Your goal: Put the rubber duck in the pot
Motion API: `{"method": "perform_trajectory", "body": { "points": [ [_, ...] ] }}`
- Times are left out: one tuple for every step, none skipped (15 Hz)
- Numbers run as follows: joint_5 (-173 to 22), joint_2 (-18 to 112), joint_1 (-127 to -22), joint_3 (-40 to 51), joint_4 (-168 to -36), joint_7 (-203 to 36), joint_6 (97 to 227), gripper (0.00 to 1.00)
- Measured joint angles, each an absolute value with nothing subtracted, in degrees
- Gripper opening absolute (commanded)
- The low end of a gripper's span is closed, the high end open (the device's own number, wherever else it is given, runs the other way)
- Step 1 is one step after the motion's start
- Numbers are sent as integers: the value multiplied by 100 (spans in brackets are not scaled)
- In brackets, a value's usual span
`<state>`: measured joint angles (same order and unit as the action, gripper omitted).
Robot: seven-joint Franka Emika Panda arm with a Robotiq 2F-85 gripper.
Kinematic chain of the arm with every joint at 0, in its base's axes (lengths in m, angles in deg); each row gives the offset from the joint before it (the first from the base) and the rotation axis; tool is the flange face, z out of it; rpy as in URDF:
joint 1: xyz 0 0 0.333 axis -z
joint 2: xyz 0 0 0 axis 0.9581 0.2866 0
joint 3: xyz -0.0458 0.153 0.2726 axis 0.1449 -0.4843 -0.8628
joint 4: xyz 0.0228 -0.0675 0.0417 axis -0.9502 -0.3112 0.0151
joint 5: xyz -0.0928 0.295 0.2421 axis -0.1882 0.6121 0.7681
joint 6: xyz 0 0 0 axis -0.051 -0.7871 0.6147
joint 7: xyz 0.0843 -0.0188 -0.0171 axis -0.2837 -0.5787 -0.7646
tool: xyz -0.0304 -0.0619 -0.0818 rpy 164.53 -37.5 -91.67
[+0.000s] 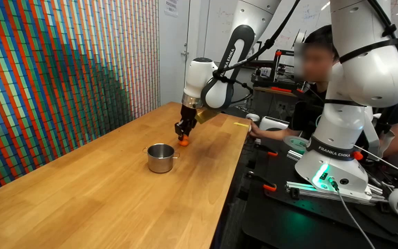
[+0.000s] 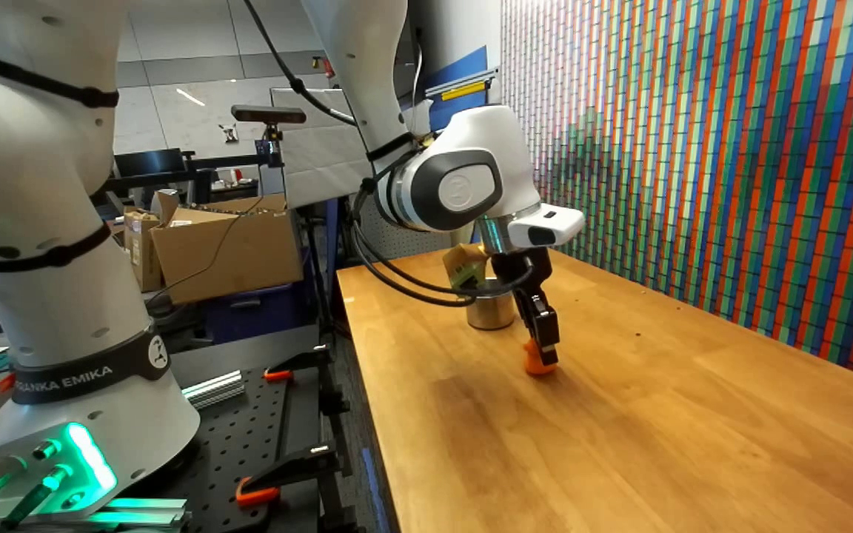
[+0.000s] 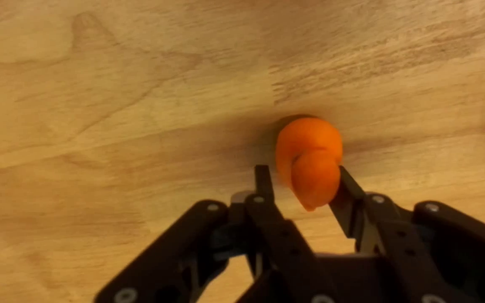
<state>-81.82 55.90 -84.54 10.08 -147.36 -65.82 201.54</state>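
Observation:
The orange rubber duck (image 3: pixel 309 141) stands on the wooden table; it also shows in both exterior views (image 1: pixel 184 141) (image 2: pixel 533 360). My gripper (image 3: pixel 302 170) points down at the duck, with its fingers on either side of the duck's head. A gap shows between the left finger and the duck; the right finger is against or very close to the head. The fingers are apart, not closed on it. The silver pot (image 1: pixel 161 162) stands upright close to the gripper (image 1: pixel 181 136). In an exterior view the pot (image 2: pixel 489 314) is partly hidden behind the arm's cables. The pot is out of the wrist view.
The wooden table (image 1: pixel 116 193) runs along a multicoloured tiled wall (image 1: pixel 64 69). A person (image 1: pixel 309 114) sits beyond the table's edge with a hand at it. Clamps (image 2: pixel 289 474) and the robot base (image 1: pixel 337 166) stand beside the table.

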Motion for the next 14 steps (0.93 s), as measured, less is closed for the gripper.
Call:
{"method": "perform_trajectory", "body": {
  "points": [
    [-8044, 5590, -8453, 1009, -14731, -6626, 20111, 5],
    [-7929, 5590, -8449, 1011, -14725, -6664, 20069, 6],
    [-7831, 5589, -8435, 1012, -14711, -6695, 20028, 7],
    [-7749, 5587, -8417, 1011, -14693, -6725, 19971, 7],
    [-7680, 5586, -8394, 1009, -14674, -6753, 19915, 7],
    [-7604, 5584, -8369, 1003, -14647, -6781, 19834, 7],
    [-7542, 5579, -8340, 993, -14614, -6797, 19730, 7],
    [-7485, 5568, -8302, 972, -14570, -6809, 19599, 7],
    [-7431, 5544, -8261, 949, -14515, -6824, 19446, 7],
    [-7413, 5486, -8239, 943, -14455, -6836, 19274, 7],
    [-7412, 5368, -8234, 943, -14406, -6852, 19094, 7],
    [-7412, 5203, -8233, 930, -14377, -6873, 18905, 7],
    [-7412, 4988, -8231, 892, -14360, -6904, 18695, 7],
    [-7397, 4770, -8222, 823, -14354, -6929, 18500, 7]
  ]
}}
